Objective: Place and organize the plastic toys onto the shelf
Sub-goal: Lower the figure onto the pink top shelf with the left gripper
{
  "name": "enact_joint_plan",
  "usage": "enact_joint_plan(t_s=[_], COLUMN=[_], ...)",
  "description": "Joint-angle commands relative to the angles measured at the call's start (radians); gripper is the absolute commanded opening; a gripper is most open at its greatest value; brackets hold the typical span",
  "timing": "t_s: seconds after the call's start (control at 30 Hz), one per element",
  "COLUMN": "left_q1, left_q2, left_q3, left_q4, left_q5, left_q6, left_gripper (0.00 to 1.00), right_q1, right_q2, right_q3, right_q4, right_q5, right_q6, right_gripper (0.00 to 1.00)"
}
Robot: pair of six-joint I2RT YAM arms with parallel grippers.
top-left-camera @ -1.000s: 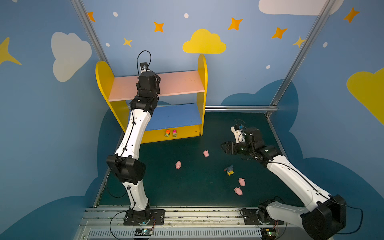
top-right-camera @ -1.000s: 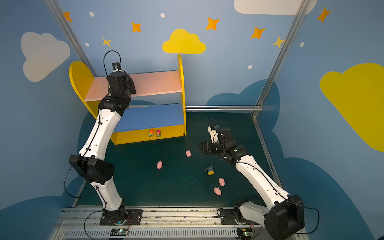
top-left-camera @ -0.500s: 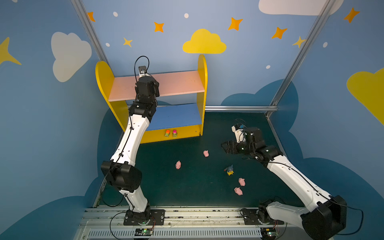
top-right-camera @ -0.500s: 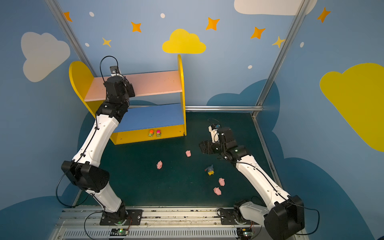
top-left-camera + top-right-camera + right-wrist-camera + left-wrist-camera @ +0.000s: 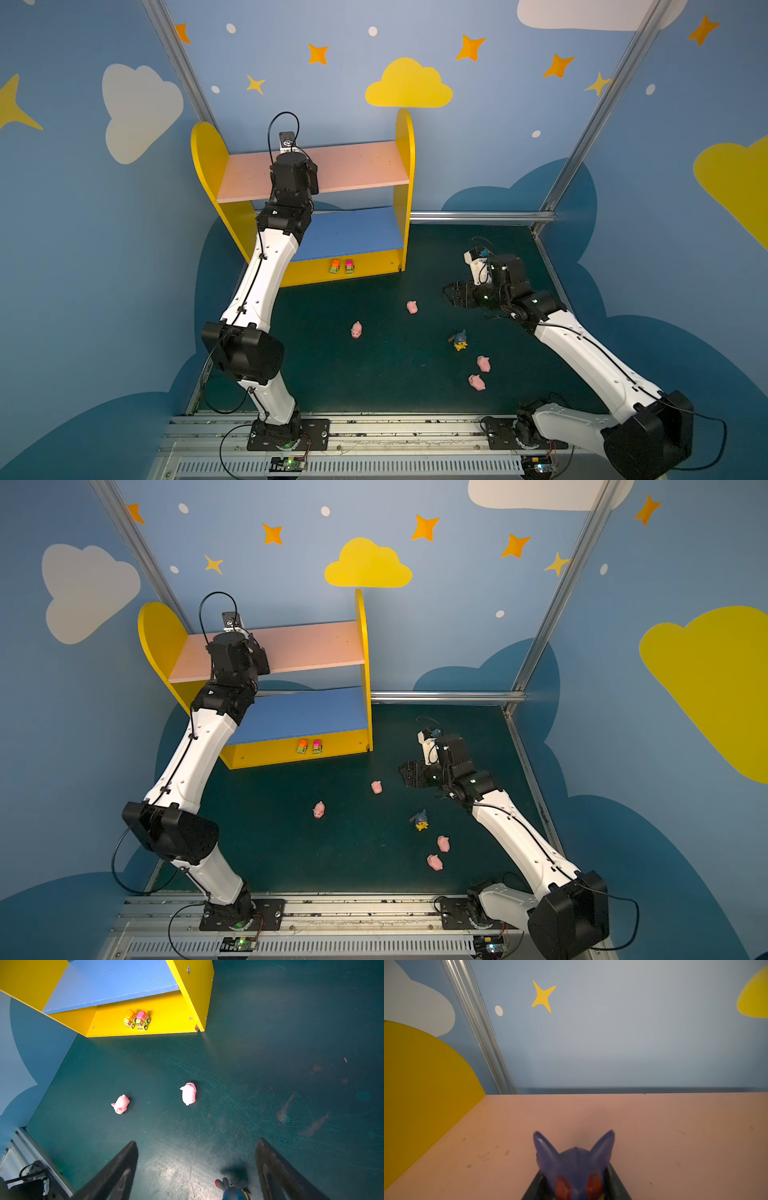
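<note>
A small toy shelf (image 5: 405, 166) with yellow round-topped side panels stands at the back left of a dark green tabletop (image 5: 374, 399). The left arm reaches up over its pink upper board (image 5: 361, 166). In the left wrist view, the left fingers (image 5: 613, 1188) are clenched on a purple-hooded figurine (image 5: 574, 1159) close over that board; whether it touches cannot be told.

An orange-topped car (image 5: 335, 266) and a pink-topped car (image 5: 349, 266) sit side by side on the yellow base (image 5: 374, 268), below the blue lower board (image 5: 353, 232).

Four pink pigs lie on the tabletop: the left pig (image 5: 356, 330) and the centre pig (image 5: 412, 307) well apart, and the rear pig (image 5: 483, 363) and the front pig (image 5: 476, 381) close together at the right. A blue-hooded figurine (image 5: 459, 340) lies between the two pairs. The right fingers (image 5: 120, 1172) are spread wide and empty above the tabletop, near that figurine.
</note>
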Motion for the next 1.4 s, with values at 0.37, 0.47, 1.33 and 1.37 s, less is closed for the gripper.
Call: enact_joint_plan(t_s=[0.37, 0.47, 1.33, 1.37], left_q1=[-0.002, -0.008, -0.02, -0.02], left_q2=[-0.063, -0.085, -0.115, -0.119], left_q3=[-0.113, -0.159, -0.199, -0.202], left_q4=[0.022, 0.052, 0.061, 0.065], left_q5=[0.097, 0.109, 0.097, 0.095], left_q6=[0.041, 0.051, 0.074, 0.076], left_gripper=[0.39, 0.39, 0.59, 0.6], right_q1=[-0.028, -0.032, -0.042, -0.042], right_q2=[-0.007, -0.01, -0.016, -0.016], right_q3=[-0.029, -0.034, -0.032, -0.032], right_q4=[0.034, 0.036, 0.03, 0.03], right_q5=[-0.019, -0.021, -0.027, -0.027], right_q6=[0.007, 0.008, 0.02, 0.02], right_gripper=[0.87, 0.87, 0.87, 0.87])
